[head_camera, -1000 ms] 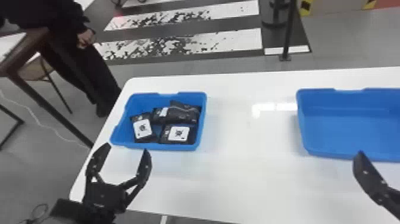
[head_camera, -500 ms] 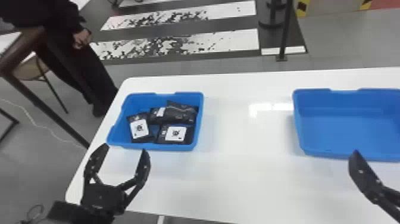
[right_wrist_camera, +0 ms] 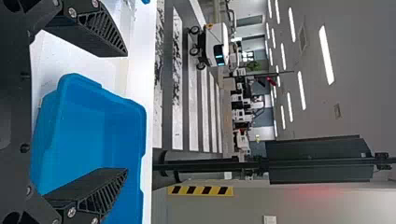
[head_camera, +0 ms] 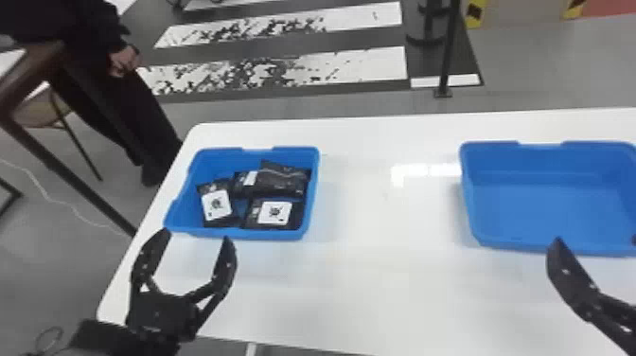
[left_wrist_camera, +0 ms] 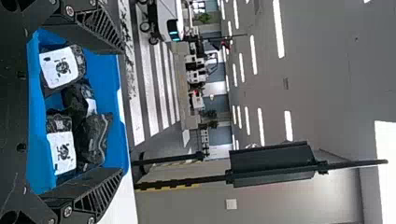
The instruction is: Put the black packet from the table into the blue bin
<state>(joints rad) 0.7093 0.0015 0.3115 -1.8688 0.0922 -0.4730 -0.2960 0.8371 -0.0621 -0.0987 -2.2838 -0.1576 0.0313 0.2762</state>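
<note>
1. The left gripper (head_camera: 195, 235) has its fingers wide apart.
2. The right gripper (head_camera: 597, 240) has its fingers apart too, near the right blue bin (head_camera: 544, 208).
3. Black packets (head_camera: 279, 183) lie in the left blue bin (head_camera: 265, 234) on the white desk (head_camera: 378, 289).

Robot arms, exterior: black throughout.
Jaws black, wedge-shaped, sides cut with slanted ribs (right_wrist_camera: 103, 30); silver-toned round screws (left_wrist_camera: 67, 211) at their bases; dark plate (left_wrist_camera: 11, 102) behind, marked by small round recesses (left_wrist_camera: 21, 147).
</note>
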